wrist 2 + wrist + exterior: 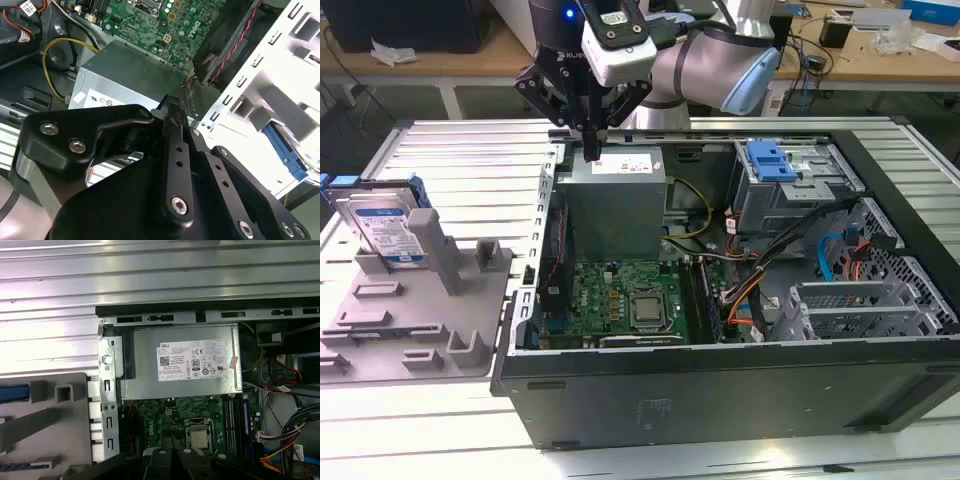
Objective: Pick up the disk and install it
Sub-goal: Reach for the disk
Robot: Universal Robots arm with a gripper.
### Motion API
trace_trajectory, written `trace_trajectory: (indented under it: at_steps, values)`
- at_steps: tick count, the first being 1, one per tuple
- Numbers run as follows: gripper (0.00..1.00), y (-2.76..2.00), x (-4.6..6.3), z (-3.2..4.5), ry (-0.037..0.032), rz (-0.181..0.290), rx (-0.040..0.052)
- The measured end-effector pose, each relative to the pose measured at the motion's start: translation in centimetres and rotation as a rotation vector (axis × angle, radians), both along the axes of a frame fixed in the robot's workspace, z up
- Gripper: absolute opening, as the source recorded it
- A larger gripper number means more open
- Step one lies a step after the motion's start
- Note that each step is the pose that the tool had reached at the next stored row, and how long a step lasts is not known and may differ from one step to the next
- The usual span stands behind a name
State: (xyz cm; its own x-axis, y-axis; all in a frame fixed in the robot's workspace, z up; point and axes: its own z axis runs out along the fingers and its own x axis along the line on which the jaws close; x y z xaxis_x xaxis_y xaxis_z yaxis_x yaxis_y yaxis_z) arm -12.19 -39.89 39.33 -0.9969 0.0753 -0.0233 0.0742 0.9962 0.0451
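The disk point(385, 230), silver with a white-and-blue label and a blue carrier around it, stands on edge in a grey fixture point(420, 310) at the exterior view's left, outside the computer case. Its blue carrier point(285, 155) also appears in the second wrist view. My gripper point(590, 150) hangs over the case's rear corner, just above the power supply point(615, 170), well to the right of the disk. Its fingers point(172, 105) look pressed together with nothing between them.
The open computer case point(720, 360) holds a green motherboard point(620, 290), loose cables point(770, 270) and a grey drive cage with a blue latch point(770, 160) at its far right corner. The labelled power supply point(185, 360) lies below the wrist. A ribbed metal table point(460, 150) surrounds the case.
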Motion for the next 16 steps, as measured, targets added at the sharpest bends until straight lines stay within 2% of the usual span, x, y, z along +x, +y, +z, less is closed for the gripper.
trace_trajectory:
  at_steps: [13,14,16]
  values:
    - [0.11,0.00,0.00,0.00,0.0000,0.000,0.0000]
    - [0.11,0.01,-0.07,-0.01,-0.0001,0.000,0.0000]
    - [0.11,0.18,-0.94,-0.05,0.0000,0.000,0.0000]
